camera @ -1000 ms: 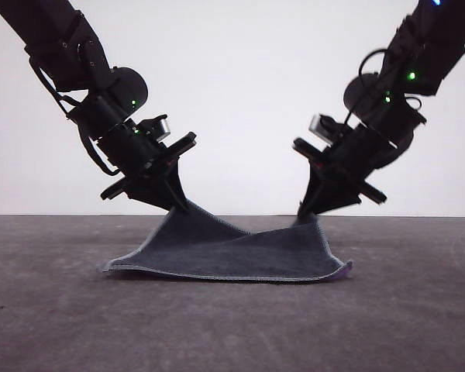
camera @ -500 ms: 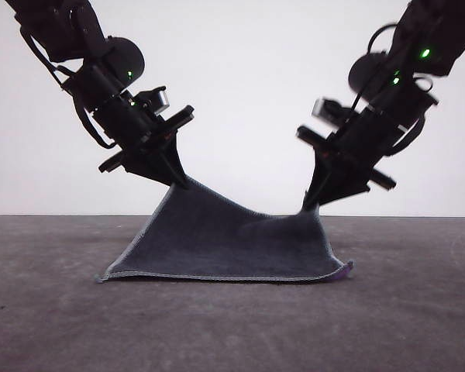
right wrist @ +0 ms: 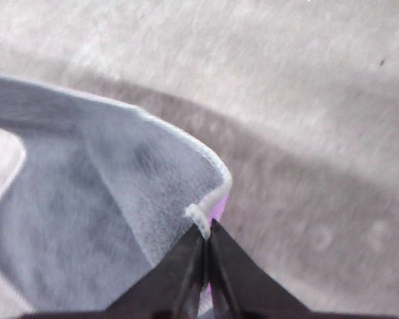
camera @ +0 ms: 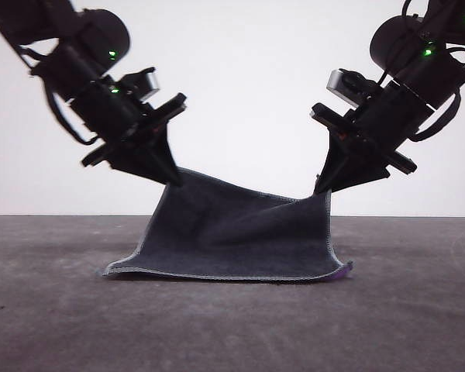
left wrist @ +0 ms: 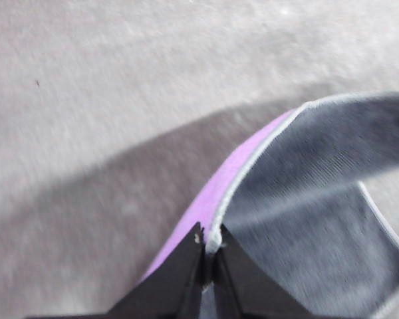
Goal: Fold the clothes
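In the front view we see two zones. The upper part of the frame, down to a straight horizontal line just below mid-height, is a plain white wall (camera: 240,85), evenly and brightly lit, without marks. Below that line we see the desk (camera: 232,325), a dark grey, matte surface with a fine mottled grain that fills the lower part of the frame from left to right edge. In the left wrist view we see the same surface (left wrist: 120,86) paler, grey and speckled, crossed by a broad soft shadow. In the right wrist view the desk (right wrist: 306,80) likewise appears light grey and grainy, with a darker shadow band running diagonally across it.
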